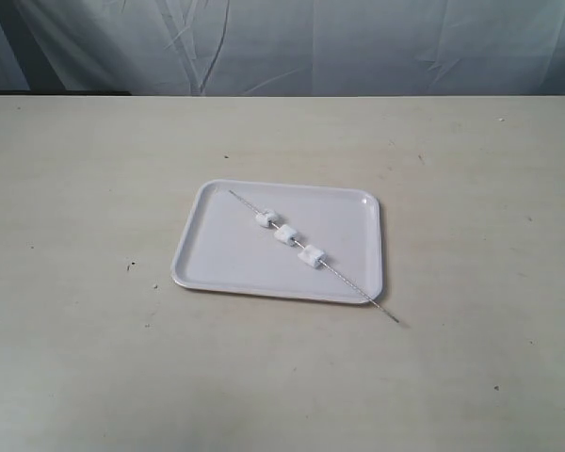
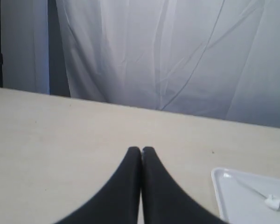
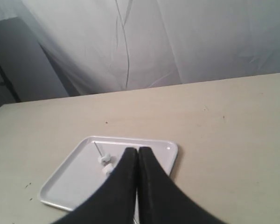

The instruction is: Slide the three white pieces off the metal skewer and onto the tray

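Right gripper, empty, well apart from the metal skewer

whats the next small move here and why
Probably open the right gripper, whose fingers are pressed shut and empty, then reach for the metal skewer end overhanging the tray corner on that side. The three white pieces sit threaded on it, and nothing holds it yet.
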Action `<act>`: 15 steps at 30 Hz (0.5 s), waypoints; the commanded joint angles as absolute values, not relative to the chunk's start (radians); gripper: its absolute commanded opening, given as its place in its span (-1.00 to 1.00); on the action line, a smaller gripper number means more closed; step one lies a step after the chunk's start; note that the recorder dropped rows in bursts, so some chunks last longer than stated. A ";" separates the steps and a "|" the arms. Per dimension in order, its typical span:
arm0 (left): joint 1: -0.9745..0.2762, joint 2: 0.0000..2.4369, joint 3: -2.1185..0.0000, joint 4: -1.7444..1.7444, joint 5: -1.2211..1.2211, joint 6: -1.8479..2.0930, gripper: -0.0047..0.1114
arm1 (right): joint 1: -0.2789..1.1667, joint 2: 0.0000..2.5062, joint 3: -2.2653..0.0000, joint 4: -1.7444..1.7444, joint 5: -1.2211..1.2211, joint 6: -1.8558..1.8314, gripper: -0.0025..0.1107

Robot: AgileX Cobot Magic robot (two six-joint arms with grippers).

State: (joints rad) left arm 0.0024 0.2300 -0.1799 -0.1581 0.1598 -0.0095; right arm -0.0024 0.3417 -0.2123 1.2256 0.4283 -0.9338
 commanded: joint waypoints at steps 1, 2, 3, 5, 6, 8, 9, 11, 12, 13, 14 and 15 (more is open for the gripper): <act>0.008 0.366 -0.319 -0.180 0.336 0.116 -0.92 | 0.001 0.475 -0.285 1.265 0.483 -1.003 -0.97; 0.008 0.394 -0.344 -0.203 0.365 0.160 -0.92 | 0.001 0.499 -0.302 1.265 0.491 -1.003 -0.97; 0.008 0.418 -0.363 -0.222 0.374 0.197 -0.92 | 0.001 0.529 -0.324 1.262 0.499 -1.003 -0.97; 0.008 0.455 -0.387 -0.292 0.380 0.281 -0.92 | 0.001 0.582 -0.369 1.259 0.511 -1.006 -0.97; 0.008 0.466 -0.394 -0.321 0.382 0.321 -0.92 | 0.001 0.611 -0.392 1.252 0.524 -1.006 -0.97; -0.001 0.493 -0.414 -0.418 0.390 0.433 -0.92 | 0.001 0.663 -0.432 1.246 0.551 -1.006 -0.97; -0.010 0.505 -0.420 -0.469 0.392 0.483 -0.92 | 0.001 0.691 -0.453 1.237 0.571 -1.015 -0.97; -0.022 0.538 -0.431 -0.572 0.401 0.578 -0.92 | 0.001 0.752 -0.486 1.221 0.600 -1.028 -0.97; -0.023 0.555 -0.436 -0.614 0.401 0.618 -0.92 | 0.001 0.781 -0.500 1.212 0.608 -1.032 -0.97; -0.023 0.572 -0.441 -0.636 0.403 0.640 -0.92 | 0.001 0.811 -0.510 1.206 0.615 -1.040 -0.97; -0.023 0.587 -0.445 -0.653 0.410 0.647 -0.92 | 0.001 0.833 -0.516 1.205 0.623 -1.042 -0.97; -0.023 0.602 -0.449 -0.666 0.417 0.647 -0.92 | 0.001 0.860 -0.522 1.206 0.626 -1.046 -0.97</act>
